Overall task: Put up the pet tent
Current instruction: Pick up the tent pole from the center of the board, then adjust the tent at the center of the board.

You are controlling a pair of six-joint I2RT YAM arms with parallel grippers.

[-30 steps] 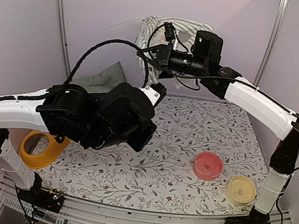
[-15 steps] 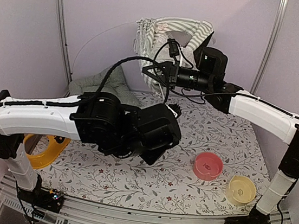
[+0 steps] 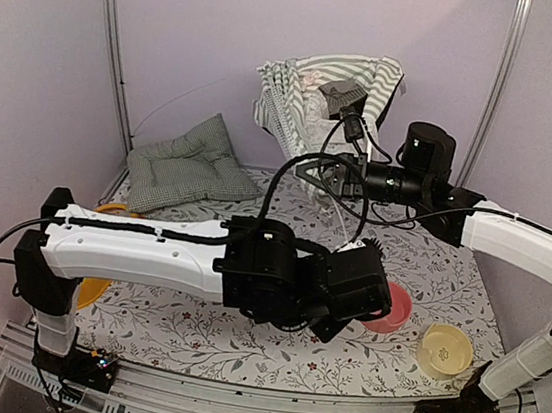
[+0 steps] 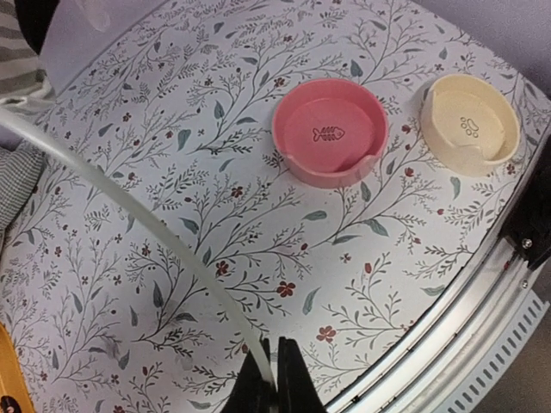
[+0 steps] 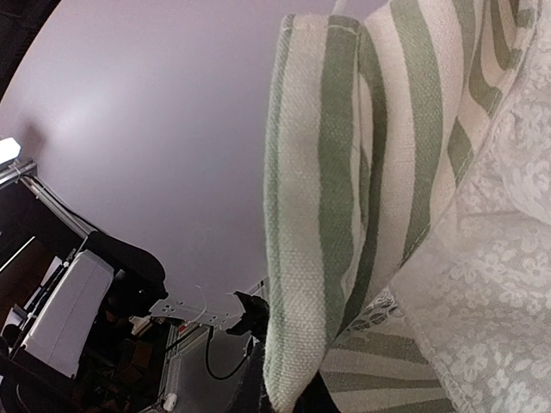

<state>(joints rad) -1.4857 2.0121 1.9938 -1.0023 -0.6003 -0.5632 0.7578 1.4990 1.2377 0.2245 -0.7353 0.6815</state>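
Note:
The pet tent (image 3: pixel 316 89) is a bunched green-and-white striped fabric with white mesh, held up at the back of the table. My right gripper (image 3: pixel 310 175) is shut on its striped edge, which takes up the right half of the right wrist view (image 5: pixel 318 241); the fingertips (image 5: pixel 258 387) barely show at the bottom of that view. My left gripper (image 3: pixel 370 248) reaches across to the right side of the table. In the left wrist view it (image 4: pixel 274 383) is shut on a thin white bendy pole (image 4: pixel 129 202) that curves away to the upper left above the floral mat.
A green checked cushion (image 3: pixel 186 160) lies at the back left. A pink bowl (image 4: pixel 330 138) and a cream bowl (image 4: pixel 469 125) sit at the right front; the top view shows both bowls (image 3: pixel 403 308) (image 3: pixel 445 348). A yellow bowl (image 3: pixel 92 290) is partly hidden behind the left arm.
My left arm has swung right across the table with the pole. My right gripper has moved right with the tent fabric. The cushion is now uncovered.

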